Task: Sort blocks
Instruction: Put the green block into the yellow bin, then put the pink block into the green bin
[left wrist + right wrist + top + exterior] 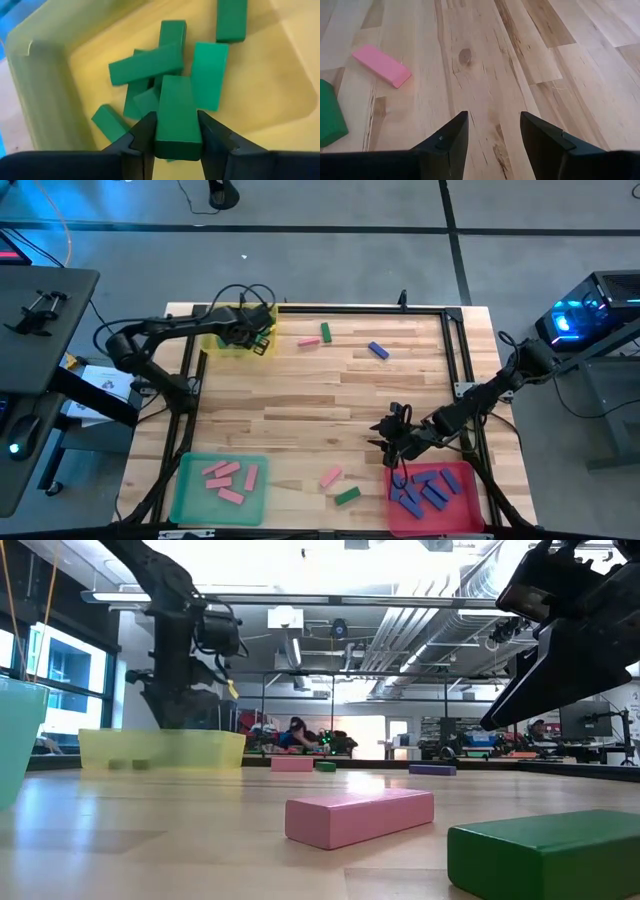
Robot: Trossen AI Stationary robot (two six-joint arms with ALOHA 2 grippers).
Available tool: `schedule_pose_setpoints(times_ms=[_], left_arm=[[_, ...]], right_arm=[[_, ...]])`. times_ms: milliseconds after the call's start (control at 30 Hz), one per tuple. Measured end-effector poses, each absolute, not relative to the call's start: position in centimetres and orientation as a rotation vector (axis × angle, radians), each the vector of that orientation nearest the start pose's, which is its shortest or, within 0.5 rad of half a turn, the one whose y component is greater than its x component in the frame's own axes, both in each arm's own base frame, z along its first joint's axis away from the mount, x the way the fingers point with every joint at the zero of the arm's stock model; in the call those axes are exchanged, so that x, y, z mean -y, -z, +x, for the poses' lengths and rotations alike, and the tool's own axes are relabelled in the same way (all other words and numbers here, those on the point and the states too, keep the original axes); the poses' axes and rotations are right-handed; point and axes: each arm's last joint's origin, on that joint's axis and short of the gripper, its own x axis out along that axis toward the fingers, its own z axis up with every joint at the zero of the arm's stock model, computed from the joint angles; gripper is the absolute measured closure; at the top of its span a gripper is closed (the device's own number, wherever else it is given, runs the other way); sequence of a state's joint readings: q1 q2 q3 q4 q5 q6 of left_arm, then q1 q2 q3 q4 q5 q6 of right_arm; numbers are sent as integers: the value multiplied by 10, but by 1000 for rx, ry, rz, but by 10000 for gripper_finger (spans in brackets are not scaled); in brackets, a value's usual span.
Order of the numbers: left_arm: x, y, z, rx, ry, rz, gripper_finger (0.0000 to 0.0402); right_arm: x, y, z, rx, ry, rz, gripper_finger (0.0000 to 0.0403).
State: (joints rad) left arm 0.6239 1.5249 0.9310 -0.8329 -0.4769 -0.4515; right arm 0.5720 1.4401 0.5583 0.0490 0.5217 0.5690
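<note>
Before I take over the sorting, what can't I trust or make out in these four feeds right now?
- Yellow plastic tray, high view: the left gripper covers it; its green rectangular blocks show clearly only in the left wrist view.
- Held green block, left wrist view: its sides are partly hidden by the fingers.
- Green plastic tray, low view: cut off by the picture's edge.
- Right gripper, low view: only partly in frame.
</note>
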Motion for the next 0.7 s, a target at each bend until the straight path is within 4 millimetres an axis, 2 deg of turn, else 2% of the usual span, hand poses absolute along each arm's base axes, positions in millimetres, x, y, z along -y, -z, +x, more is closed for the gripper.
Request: schedule_pose_setpoints(times_ms=[233,467,567,700], left_arm=[[-163,-190,203,-1239,-1205,-412,243],[-156,-209,197,-1164,-1199,-402,171],[-146,-222,197,-1103,-1175,-385,162],[-117,-241,204,-1002,-1091,-355,162]], right_arm=[[-123,-146,218,-691,153,112,240],[-123,-145,218,-692,159,129,240],[-123,-145,218,-692,161,136,240],[-123,-146,218,-689,162,137,240]])
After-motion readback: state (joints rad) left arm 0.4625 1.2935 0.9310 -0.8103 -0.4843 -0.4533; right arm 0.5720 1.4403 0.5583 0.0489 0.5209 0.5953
